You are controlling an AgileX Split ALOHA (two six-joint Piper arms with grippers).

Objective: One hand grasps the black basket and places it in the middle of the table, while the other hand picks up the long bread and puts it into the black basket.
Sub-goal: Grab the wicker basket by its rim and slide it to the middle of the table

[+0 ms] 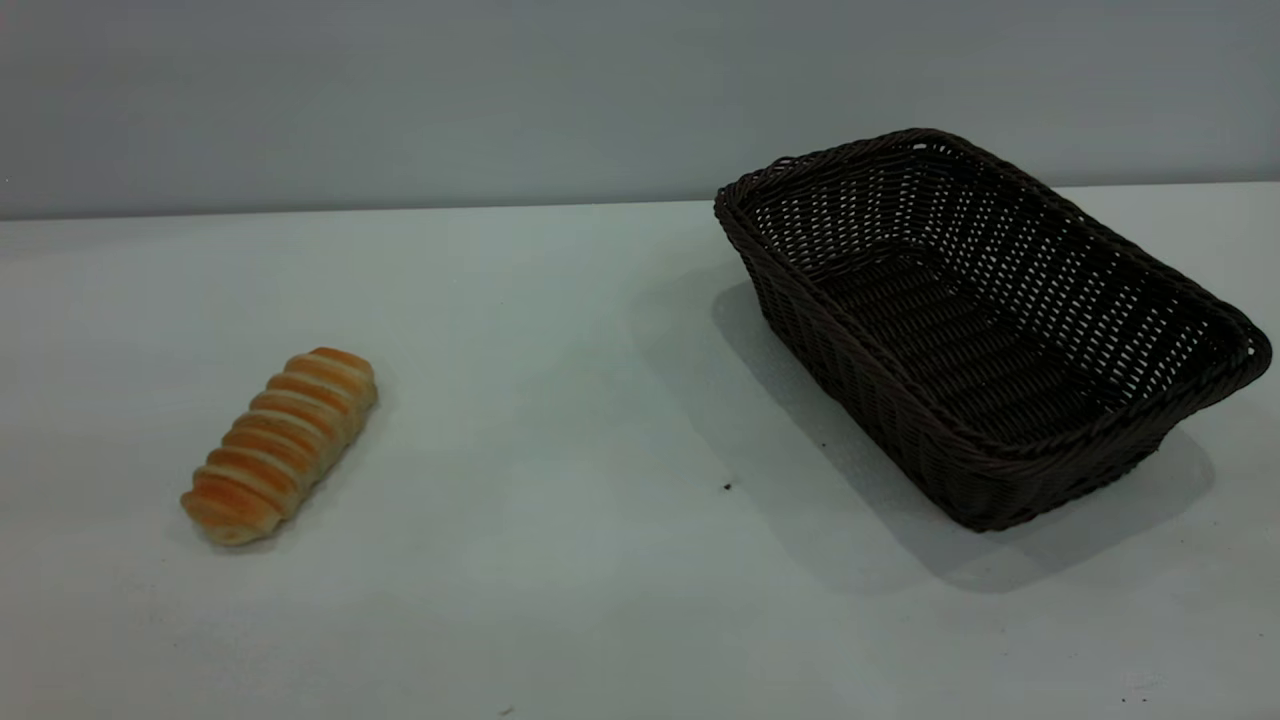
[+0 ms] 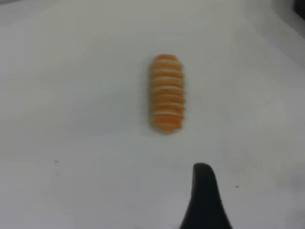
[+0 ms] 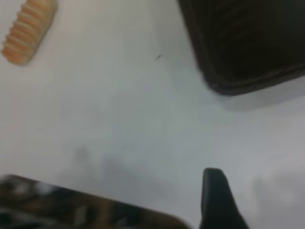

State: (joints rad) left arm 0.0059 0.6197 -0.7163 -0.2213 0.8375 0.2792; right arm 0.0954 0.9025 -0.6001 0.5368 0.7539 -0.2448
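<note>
In the left wrist view one black finger [image 2: 205,198] of the left gripper juts into the foreground above the white table [image 2: 71,143]. Only that finger shows, so whether the left claw stands open or closed cannot be told. Beyond the fingertip, apart from it and untouched, lies the long bread [image 2: 167,92], its length running away from the camera, orange crust banded with pale cream ridges.

In the right wrist view one black finger [image 3: 218,200] of the right gripper likewise stands in the foreground over bare tabletop, and here too the state of the claw cannot be told. Farther off, well apart from that finger, sits a corner of the black basket [image 3: 238,47]; the bread lies off to the other side, far from both.

From the exterior camera neither arm is in sight. The bread [image 1: 282,443] rests flat, well to the left of the basket and nearer the camera than it. The basket [image 1: 985,320] stands upright and empty, set askew, its far end close to the table's back edge. A tiny dark speck [image 1: 727,487] lies just left of the basket's near corner. No writing or label shows anywhere.
</note>
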